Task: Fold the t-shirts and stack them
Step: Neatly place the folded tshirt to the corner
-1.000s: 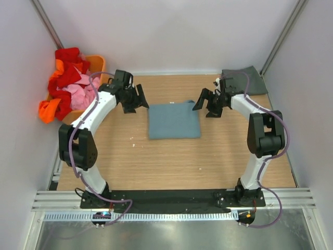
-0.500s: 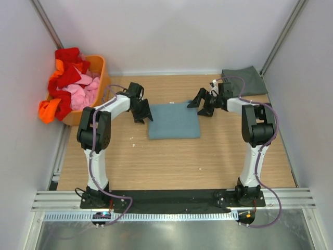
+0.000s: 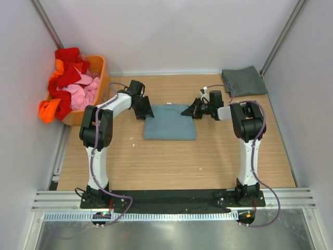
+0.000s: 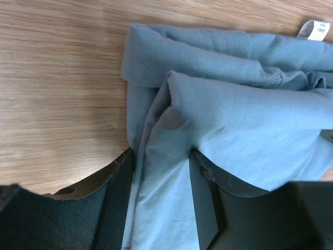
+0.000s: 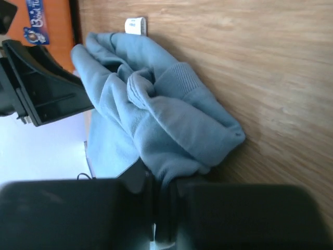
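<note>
The blue-teal t-shirt [image 3: 169,123] lies folded in a rectangle mid-table. My left gripper [image 3: 146,111] sits at its far left corner, and in the left wrist view the t-shirt [image 4: 234,109] fills the gap of that gripper [image 4: 161,161], which is half open around a thick fold. My right gripper [image 3: 188,111] is at the far right corner. The right wrist view shows that gripper [image 5: 164,179] pinched tight on a bunched edge of the t-shirt [image 5: 166,120]. The dark grey-green t-shirt [image 3: 244,80] lies folded at the back right corner.
An orange basket [image 3: 100,67] heaped with red, pink and orange clothes [image 3: 67,86] stands at the back left, close to the left arm. A white label [image 4: 316,29] sticks out of the blue-teal t-shirt's far edge. Walls close in the table on three sides.
Both grippers came down and inward onto the blue-teal shirt's far corners. The right jaws went from wide open to shut on the cloth; the left narrowed onto it. The shirt shifted slightly left.
</note>
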### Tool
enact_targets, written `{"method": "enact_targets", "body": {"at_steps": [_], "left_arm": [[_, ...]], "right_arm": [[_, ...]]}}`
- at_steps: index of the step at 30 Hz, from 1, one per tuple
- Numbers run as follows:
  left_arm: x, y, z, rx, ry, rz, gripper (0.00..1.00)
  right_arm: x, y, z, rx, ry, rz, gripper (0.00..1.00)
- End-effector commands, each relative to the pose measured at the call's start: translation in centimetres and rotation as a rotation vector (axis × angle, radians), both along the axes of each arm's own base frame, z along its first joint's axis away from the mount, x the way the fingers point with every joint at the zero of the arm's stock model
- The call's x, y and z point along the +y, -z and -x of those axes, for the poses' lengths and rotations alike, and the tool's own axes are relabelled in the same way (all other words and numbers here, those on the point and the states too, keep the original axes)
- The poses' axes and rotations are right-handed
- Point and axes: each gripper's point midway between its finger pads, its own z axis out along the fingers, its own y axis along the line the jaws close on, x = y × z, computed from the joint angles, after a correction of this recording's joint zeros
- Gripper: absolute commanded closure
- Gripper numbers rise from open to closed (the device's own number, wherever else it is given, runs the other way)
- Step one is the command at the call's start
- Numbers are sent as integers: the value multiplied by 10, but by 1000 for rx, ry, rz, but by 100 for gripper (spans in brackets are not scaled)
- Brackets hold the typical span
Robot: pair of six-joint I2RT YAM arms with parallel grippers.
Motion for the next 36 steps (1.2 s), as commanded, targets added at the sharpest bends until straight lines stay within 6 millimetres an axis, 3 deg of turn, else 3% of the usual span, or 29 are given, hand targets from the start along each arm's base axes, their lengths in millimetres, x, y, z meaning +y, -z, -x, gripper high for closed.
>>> {"method": "enact_targets", "body": {"at_steps": [1,3,4,7,10,11,12,13,14,15,16,18,19,21,23,24,28,32,36], "left_arm": [[14,33,11,71,-3,-74,50],[14,18,14,58,0,-75,44],[15,-2,11,17,3,-76,42],[21,-38,20,-13,28,-122,34],[41,-93,53,-64,76,-204,29],[45,-105,63,-79,84,-213,29],[51,-104,79,-63,100,-226,29],[55,-110,90,-65,111,-229,29],[64,-132,104,-118,110,-240,29],[73,-124,121,-93,116,-261,29],[78,-129,133,-109,116,-263,28],[89,-138,161,-136,113,-265,28],[93,-139,170,-141,113,-263,28],[99,-142,191,-182,113,-249,28],[102,-138,201,-207,89,-233,28],[100,-146,206,-240,67,-196,28],[107,-148,218,-266,-5,-179,27],[100,-142,220,-304,-6,-120,28],[94,-154,221,-368,1,-68,28]], "right_arm": [[5,21,19,100,9,-6,98],[5,8,14,76,17,-12,98],[5,-10,8,44,23,-7,99],[-3,-44,-6,-3,33,65,99],[-30,-65,-24,-13,86,207,98],[-40,-69,-30,-23,110,253,99],[-49,-66,-25,29,110,298,99],[-57,-84,-40,-11,126,323,99],[-71,-83,-47,-30,133,375,99],[-79,-80,-43,14,128,401,99],[-86,-97,-55,-23,138,419,99],[-111,-88,-55,17,145,499,99],[-120,-102,-66,-13,165,523,99],[-144,-109,-76,-19,192,582,99],[-157,-116,-83,-26,207,610,99],[-182,-123,-92,-25,248,640,99],[-222,-146,-108,-60,312,701,99],[-247,-168,-122,-129,370,733,99],[-263,-195,-138,-235,424,764,99]]}}
